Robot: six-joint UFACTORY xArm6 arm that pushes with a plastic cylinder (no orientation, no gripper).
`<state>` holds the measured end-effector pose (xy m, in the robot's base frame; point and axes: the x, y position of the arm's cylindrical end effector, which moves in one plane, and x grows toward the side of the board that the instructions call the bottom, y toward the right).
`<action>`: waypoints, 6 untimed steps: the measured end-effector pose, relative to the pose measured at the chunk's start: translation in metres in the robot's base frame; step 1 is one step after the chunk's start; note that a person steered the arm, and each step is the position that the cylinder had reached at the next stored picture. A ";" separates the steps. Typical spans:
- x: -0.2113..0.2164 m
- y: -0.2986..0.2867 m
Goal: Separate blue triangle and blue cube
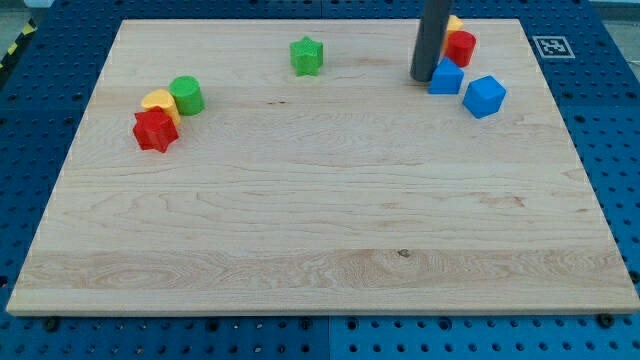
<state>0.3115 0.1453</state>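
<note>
The blue triangle (446, 76) lies near the view's top right on the wooden board (320, 250). The blue cube (484, 96) sits just to its lower right, a small gap between them. My tip (422, 78) stands right against the blue triangle's left side. The dark rod rises out of the view's top.
A red cylinder (461, 47) and a yellow block (454, 23) sit just above the blue triangle, partly behind the rod. A green star (306, 55) is at the top middle. A green cylinder (186, 95), a yellow block (157, 101) and a red star (154, 130) cluster at the left.
</note>
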 end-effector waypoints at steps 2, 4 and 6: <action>-0.005 0.001; 0.032 -0.005; 0.031 0.055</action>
